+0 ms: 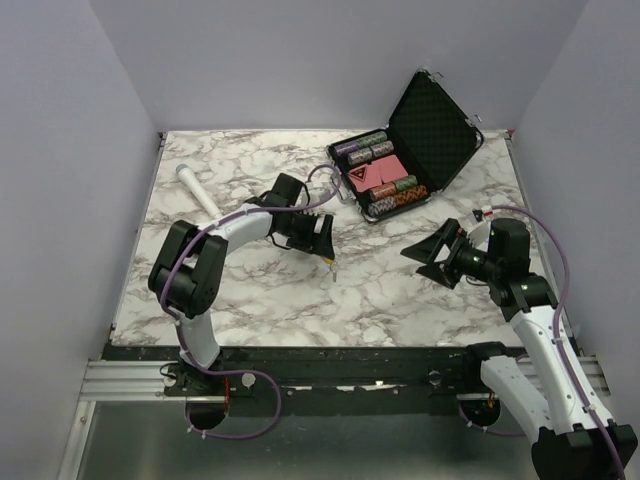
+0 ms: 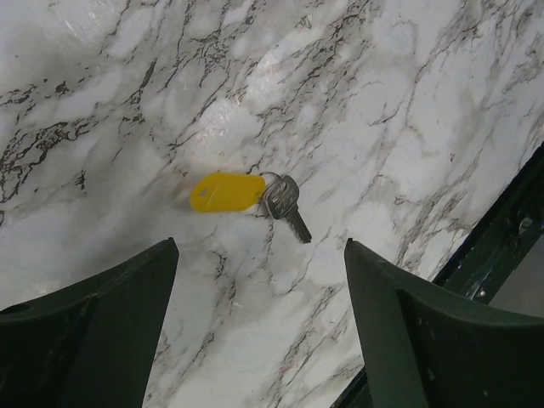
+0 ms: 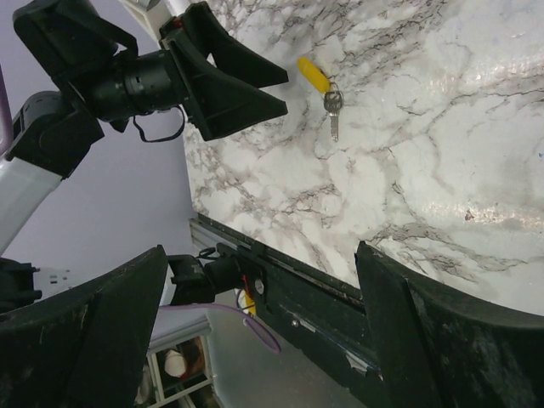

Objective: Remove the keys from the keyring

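We are holding our left end effector (image 2: 260,246) spread above the key (image 2: 286,204) and keyring (image 2: 270,178), which are lying toward the near edge of the desk (image 1: 250,290), to straddle them, with our right end effector (image 3: 262,251) likewise spread and facing in.

Bright, even light — marble glare, sharp.

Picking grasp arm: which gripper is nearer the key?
Left. The left gripper has the key just ahead of its open fingers; the right gripper sits farther off, to its right.
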Controlling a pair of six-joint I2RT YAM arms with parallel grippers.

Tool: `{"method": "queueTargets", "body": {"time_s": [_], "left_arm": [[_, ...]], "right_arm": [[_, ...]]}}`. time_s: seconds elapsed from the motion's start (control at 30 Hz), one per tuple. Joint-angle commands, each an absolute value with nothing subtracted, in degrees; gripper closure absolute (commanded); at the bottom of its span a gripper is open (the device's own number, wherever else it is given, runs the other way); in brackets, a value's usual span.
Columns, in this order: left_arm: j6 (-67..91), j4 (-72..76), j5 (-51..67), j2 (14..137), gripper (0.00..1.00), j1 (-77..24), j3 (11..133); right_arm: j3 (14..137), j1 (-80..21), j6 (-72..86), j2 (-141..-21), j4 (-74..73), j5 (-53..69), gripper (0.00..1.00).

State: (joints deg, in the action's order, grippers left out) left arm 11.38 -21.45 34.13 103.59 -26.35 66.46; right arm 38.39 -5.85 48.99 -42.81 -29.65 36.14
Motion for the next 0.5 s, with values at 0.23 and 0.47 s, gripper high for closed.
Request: {"method": "queueTargets", "body": {"time_s": [0.23,0.47], "left_arm": [[7.74,-25.13,36.38,110.30,0.22,-26.81,73.39],[7.03,-27.07,36.56,112.32,0.33,-27.51,74.97]], "right_arm": [[41.39,-6.06,47.81,-43.59,-30.76,37.79,0.00],[42.27,-6.06,47.37,-44.56,-31.20,37.70,0.00]]}}
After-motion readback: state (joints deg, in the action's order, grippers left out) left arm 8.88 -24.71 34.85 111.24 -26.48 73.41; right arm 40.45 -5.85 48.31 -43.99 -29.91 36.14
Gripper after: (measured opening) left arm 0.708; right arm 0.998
